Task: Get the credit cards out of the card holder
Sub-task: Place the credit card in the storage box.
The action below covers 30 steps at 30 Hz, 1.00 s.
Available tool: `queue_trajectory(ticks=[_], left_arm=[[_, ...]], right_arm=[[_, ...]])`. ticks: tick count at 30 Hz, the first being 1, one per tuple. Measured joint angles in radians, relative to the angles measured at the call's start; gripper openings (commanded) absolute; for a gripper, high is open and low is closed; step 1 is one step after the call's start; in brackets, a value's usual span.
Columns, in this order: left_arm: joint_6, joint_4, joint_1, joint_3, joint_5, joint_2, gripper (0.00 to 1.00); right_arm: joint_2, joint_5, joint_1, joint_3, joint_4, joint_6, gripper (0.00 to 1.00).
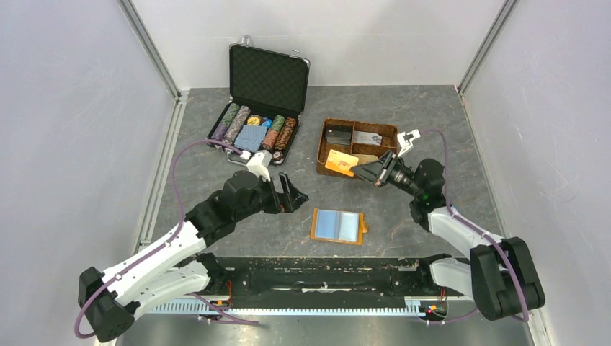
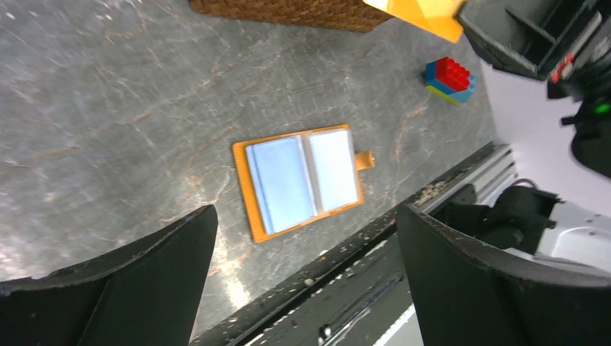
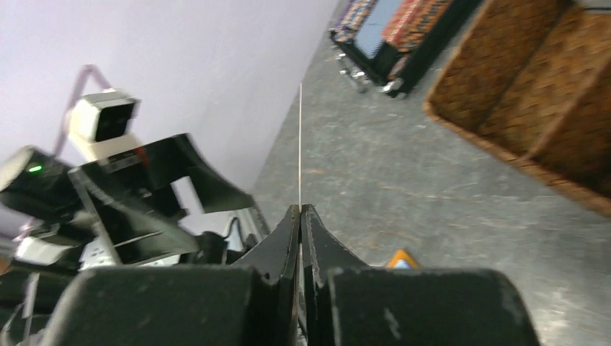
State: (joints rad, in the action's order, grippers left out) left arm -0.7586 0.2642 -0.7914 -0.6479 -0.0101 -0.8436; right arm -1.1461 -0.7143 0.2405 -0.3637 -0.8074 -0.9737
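The orange-tan card holder point(image 1: 339, 225) lies open and flat on the table, its pale blue sleeves facing up, and it also shows in the left wrist view point(image 2: 302, 180). My right gripper point(image 1: 362, 171) is shut on an orange credit card point(image 1: 341, 163), held in the air over the front left corner of the woven basket point(image 1: 360, 122). In the right wrist view the credit card point(image 3: 300, 144) appears edge-on as a thin pale line rising from my right gripper point(image 3: 300, 210). My left gripper point(image 1: 288, 193) stands wide open and empty, up and left of the holder; below my left gripper point(image 2: 306, 216) lies the holder.
A black hard case point(image 1: 268, 76) with poker chips and blue playing cards point(image 1: 250, 137) stands open at the back left. The divided basket holds dark and grey items. A red-and-blue block point(image 2: 449, 78) sits right of the holder. A black rail point(image 1: 317, 274) runs along the near edge.
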Motion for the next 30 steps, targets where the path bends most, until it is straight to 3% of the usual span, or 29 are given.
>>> queue_trajectory(ticks=[13,21,30], left_arm=[[0.238,0.335,0.000,-0.202,0.082,0.014,1.00],[0.352,0.420,0.000,-0.227,0.180,0.059,1.00],[0.365,0.445,0.000,-0.227,0.228,0.099,1.00]], right_arm=[[-0.216,0.026,-0.127,-0.386,0.693,0.431,0.00],[-0.303,0.056,-0.180,-0.528,0.884,0.534,0.00],[-0.392,0.069,-0.217,-0.650,1.037,0.610,0.00]])
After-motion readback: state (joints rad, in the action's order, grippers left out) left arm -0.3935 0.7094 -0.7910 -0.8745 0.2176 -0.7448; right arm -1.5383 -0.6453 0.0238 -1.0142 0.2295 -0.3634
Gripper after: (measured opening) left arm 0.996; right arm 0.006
